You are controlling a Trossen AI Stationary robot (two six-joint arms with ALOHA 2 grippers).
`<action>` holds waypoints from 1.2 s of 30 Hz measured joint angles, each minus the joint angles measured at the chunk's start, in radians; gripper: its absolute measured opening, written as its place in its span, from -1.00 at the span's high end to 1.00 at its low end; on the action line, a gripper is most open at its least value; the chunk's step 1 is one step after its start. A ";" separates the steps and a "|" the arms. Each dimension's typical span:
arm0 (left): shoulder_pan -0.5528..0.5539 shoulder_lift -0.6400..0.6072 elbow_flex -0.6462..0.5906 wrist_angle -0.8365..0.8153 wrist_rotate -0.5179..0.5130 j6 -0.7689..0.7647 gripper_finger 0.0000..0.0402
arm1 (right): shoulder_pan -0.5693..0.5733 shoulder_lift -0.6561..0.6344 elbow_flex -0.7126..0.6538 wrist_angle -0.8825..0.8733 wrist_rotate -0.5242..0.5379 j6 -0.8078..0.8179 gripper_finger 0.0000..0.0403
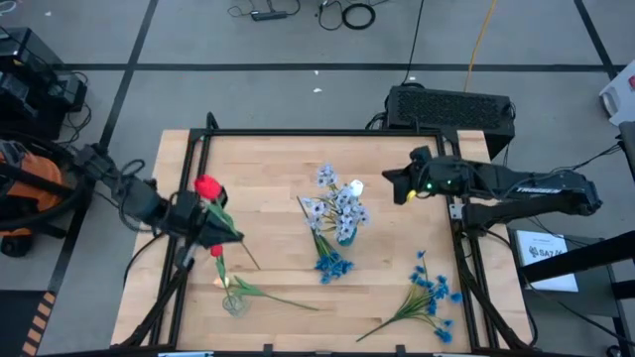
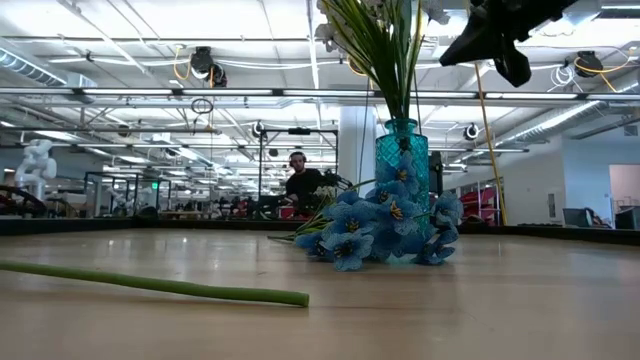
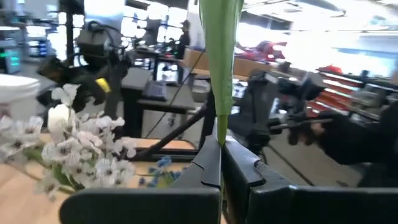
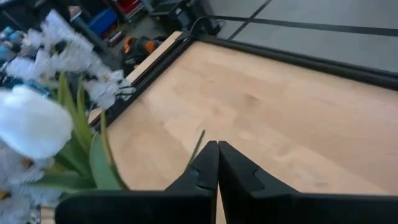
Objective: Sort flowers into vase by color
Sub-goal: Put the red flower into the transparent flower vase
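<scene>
A red tulip (image 1: 207,186) is clamped by the stem in the left gripper (image 1: 216,235), stem running up and down; the small clear vase (image 1: 233,302) lies just below. The right gripper (image 1: 402,184) is closed on nothing, beside the teal vase (image 1: 345,236).

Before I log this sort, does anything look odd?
No: a cream-white tulip stands among white sprays in the teal vase, matching in colour. Bright blue sprays lie against its base.

Sprays (image 1: 335,206) in central vase (image 1: 345,236)
</scene>
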 joint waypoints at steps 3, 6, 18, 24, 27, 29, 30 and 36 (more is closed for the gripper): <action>-0.082 0.035 0.000 0.012 -0.173 -0.020 1.00 | 0.034 0.006 0.000 0.001 0.006 0.000 1.00; -0.148 0.063 0.000 0.011 -0.278 -0.083 1.00 | 0.068 0.007 0.000 0.001 -0.011 -0.001 1.00; -0.470 0.270 0.118 0.020 -0.619 -0.096 1.00 | 0.238 0.007 0.000 -0.005 -0.015 0.007 1.00; -0.580 0.359 0.118 -0.016 -0.733 -0.088 1.00 | 0.306 0.008 0.001 0.001 0.038 0.073 1.00; -0.617 0.386 0.118 -0.050 -0.769 -0.143 1.00 | 0.334 0.014 0.001 0.010 0.081 0.103 1.00; -0.635 0.392 0.118 -0.117 -0.781 -0.195 1.00 | 0.350 0.023 0.001 0.027 0.100 0.114 1.00; -0.640 0.393 0.118 -0.162 -0.783 -0.229 1.00 | 0.357 0.032 0.001 0.045 0.112 0.118 1.00; -0.675 0.364 0.117 -0.421 -0.778 -0.443 1.00 | 0.382 0.108 0.002 0.168 0.175 0.136 1.00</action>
